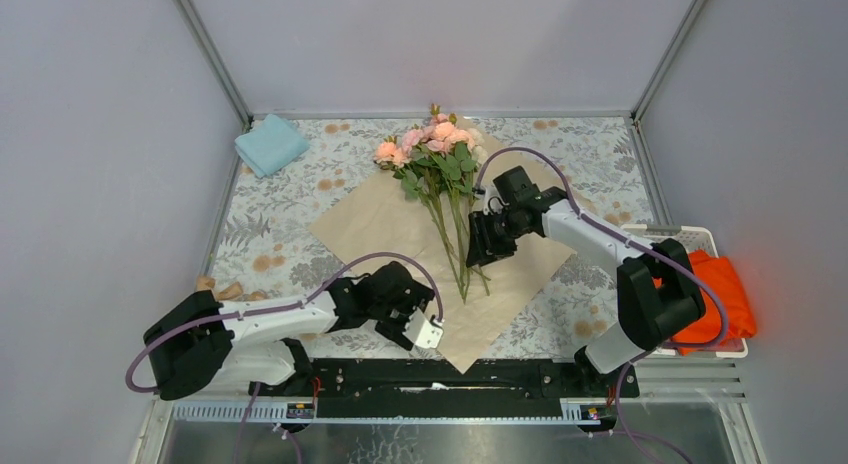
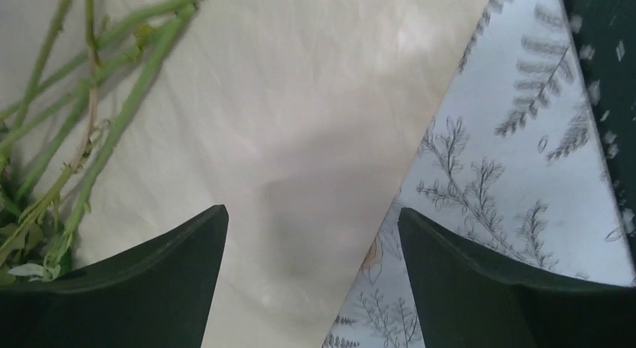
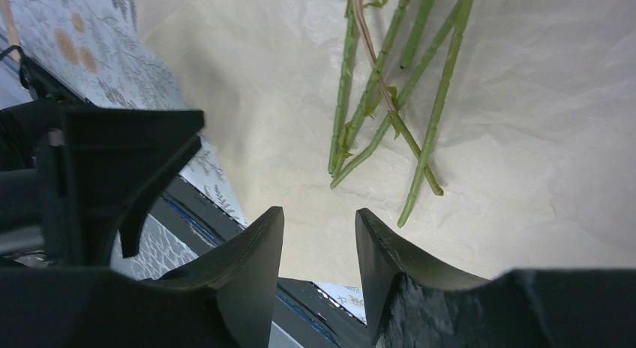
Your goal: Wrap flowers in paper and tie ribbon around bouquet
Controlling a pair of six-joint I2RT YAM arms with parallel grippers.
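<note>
The peach paper (image 1: 385, 224) lies flat as a diamond in the middle of the table. The flowers (image 1: 432, 144) rest on it, heads at the far corner, with the green stems (image 1: 460, 254) running toward me. My left gripper (image 1: 420, 329) hovers over the paper's near left edge (image 2: 405, 190), open, with nothing between its fingers (image 2: 161, 280); the stems (image 2: 112, 115) lie to its right. My right gripper (image 1: 487, 246) sits just right of the stems, open and empty (image 3: 319, 217), and the stem ends (image 3: 416, 183) lie ahead of it. A tan curl (image 1: 222, 287) at the table's left edge may be the ribbon.
A light-blue cloth (image 1: 270, 144) lies at the back left corner. A white basket (image 1: 700, 232) holding a bright orange cloth (image 1: 720, 284) stands at the right edge. A black rail (image 1: 450, 374) runs along the near edge. Grey walls enclose three sides.
</note>
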